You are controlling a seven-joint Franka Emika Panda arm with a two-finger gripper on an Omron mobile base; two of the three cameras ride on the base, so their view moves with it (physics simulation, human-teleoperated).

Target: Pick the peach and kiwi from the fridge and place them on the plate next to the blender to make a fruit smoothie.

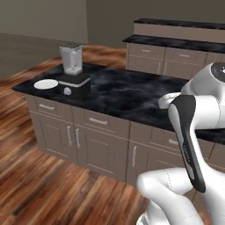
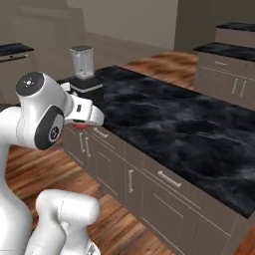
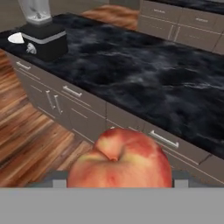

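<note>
Black marble counter (image 1: 132,94) tops a kitchen island of brown-fronted cabinets (image 1: 88,136) on wood flooring. At its far-left end stands the blender (image 1: 73,72), with the plate (image 1: 45,84) just beside it — apparently bare, though small in view. Gripper (image 3: 114,183) holds the peach (image 3: 120,162) over the floor in front of the cabinets — well apart from the plate.

Arm folded, elbow raised high, forearm angled forward and down over the island's front edge. Gripper (image 3: 119,186) closed around a peach (image 3: 120,159), which sits between the two dark fingertips at the bottom of the hand view. In the right base view the hand points away from the base; a sliver of red fruit shows beneath it.
</note>
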